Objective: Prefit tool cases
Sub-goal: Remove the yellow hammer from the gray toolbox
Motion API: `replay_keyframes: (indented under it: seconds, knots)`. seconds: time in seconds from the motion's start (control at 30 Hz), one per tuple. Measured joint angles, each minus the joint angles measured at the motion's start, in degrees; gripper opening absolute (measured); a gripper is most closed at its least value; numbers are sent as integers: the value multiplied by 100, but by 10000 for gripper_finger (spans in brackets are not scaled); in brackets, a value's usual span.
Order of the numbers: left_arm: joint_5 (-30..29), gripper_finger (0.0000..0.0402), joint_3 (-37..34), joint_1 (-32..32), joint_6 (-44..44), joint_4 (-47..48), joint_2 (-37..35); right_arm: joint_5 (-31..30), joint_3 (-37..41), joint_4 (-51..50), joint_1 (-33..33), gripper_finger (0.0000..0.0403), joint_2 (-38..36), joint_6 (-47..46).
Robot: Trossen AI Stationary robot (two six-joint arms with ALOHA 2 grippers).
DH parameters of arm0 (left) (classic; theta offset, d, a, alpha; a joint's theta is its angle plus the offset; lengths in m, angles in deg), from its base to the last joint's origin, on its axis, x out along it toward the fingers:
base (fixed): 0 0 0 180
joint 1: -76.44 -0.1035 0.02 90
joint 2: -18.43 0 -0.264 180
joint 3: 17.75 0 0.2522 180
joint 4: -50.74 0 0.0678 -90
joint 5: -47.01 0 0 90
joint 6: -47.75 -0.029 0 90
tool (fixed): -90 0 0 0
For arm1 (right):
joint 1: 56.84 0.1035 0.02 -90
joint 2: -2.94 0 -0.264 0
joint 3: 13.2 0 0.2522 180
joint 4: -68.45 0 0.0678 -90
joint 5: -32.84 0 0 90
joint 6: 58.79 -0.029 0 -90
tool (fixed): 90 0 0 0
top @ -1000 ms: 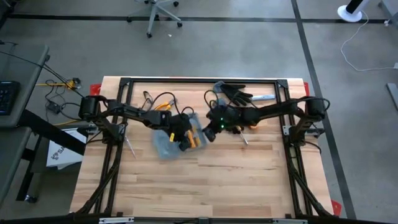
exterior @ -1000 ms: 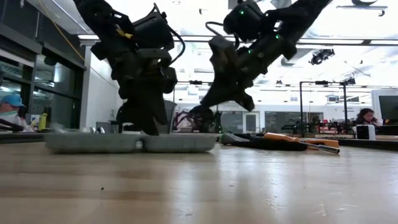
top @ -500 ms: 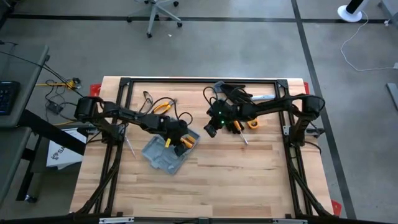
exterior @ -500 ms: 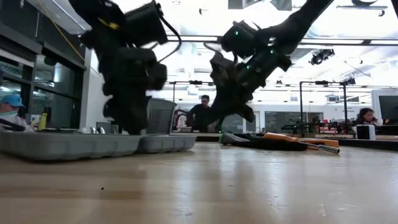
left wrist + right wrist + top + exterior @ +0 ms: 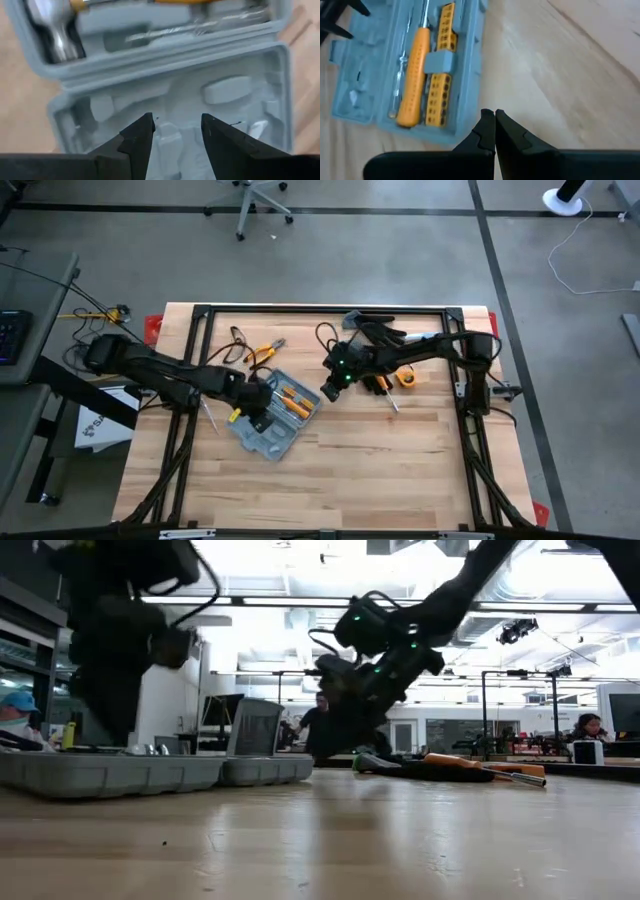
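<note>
The flat grey-blue plastic tool case (image 5: 273, 415) lies opened out on the wooden surface (image 5: 380, 470), toward nine o'clock of its centre, with an orange-handled screwdriver (image 5: 413, 75) and yellow bit strips (image 5: 438, 82) in one half. The left pincer (image 5: 176, 135) hovers over the empty moulded half, fingers spread, gripping nothing. The right pincer (image 5: 494, 126), pressed together and empty, hangs at the case's two o'clock, near black-and-grey work gloves (image 5: 380, 333).

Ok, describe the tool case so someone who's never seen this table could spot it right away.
On the wooden table, look left of centre, under the left gripper. The tool case lies open there: flat grey-blue plastic with moulded slots, holding orange tools, unlike the black gloves at the far edge.
</note>
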Motion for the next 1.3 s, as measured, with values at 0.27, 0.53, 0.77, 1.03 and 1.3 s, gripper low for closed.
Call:
replay_keyframes:
  seconds: [0.27, 0.53, 0.77, 1.03, 1.3]
  knots:
    - [-396, 158, -354, -496, -151, -494, 232, 425, -269, -321, 412, 0, 266, -5]
    - [-380, 158, -357, -1487, -1249, -1609, 397, 755, -265, -428, 1236, 0, 160, -340]
    - [-251, 158, -356, -1740, -1633, -2323, 398, -74, -260, -802, 1154, 0, -530, -164]
    - [597, 158, -351, -1845, -1987, -3163, 909, -292, -398, -854, 318, 0, -414, 209]
    - [1384, 158, -24, -1347, -1679, -2822, 470, -188, -1283, -1580, 33, 0, 123, 989]
